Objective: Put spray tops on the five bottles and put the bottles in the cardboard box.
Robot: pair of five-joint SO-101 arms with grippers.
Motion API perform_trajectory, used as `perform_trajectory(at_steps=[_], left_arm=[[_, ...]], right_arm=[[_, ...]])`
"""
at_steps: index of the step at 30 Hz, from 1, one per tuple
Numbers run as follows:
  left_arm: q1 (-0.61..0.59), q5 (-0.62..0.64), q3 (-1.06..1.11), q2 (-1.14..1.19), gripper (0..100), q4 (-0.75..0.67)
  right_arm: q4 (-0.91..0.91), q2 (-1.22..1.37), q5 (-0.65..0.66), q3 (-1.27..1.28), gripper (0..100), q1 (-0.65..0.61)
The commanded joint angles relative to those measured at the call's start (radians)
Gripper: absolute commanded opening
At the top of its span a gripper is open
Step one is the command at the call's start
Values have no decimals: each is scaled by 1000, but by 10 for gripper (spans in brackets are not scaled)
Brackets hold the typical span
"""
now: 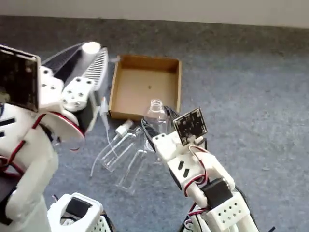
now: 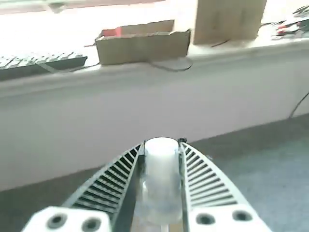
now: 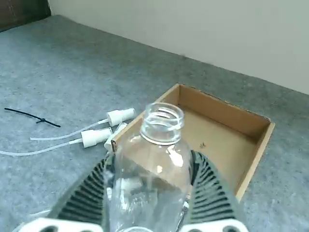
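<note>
- Left gripper (image 2: pixel 161 155) clamped on a white, smooth, cylindrical spray top (image 2: pixel 161 176); ribbed fingers (image 2: pixel 205 179) on both sides, held up off the table.
- Right gripper (image 3: pixel 152 159) clamped on a clear bottle (image 3: pixel 157 145), which is upright with a threaded open neck.
- Cardboard box (image 1: pixel 145 87): shallow, square, brown, just beside the held bottle at its 12 o'clock.
- Lying bottles (image 1: pixel 131 169): clear, on their sides on the nubby grey carpet (image 1: pixel 241 96), at 7 o'clock of the held bottle.
- Loose spray tops (image 3: pixel 95 137): white caps with thin tubes, on the carpet.
</note>
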Motion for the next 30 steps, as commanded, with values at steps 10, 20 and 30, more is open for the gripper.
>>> perform_trajectory(at_steps=[10, 20, 30], left_arm=[[194, 17, 77, 245, 24, -399], [242, 9, 87, 300, 24, -384], [193, 8, 216, 292, 24, -390]], right_arm=[[21, -51, -5, 12, 4, -12], [24, -53, -5, 12, 4, -8], [24, -53, -5, 12, 4, -8]])
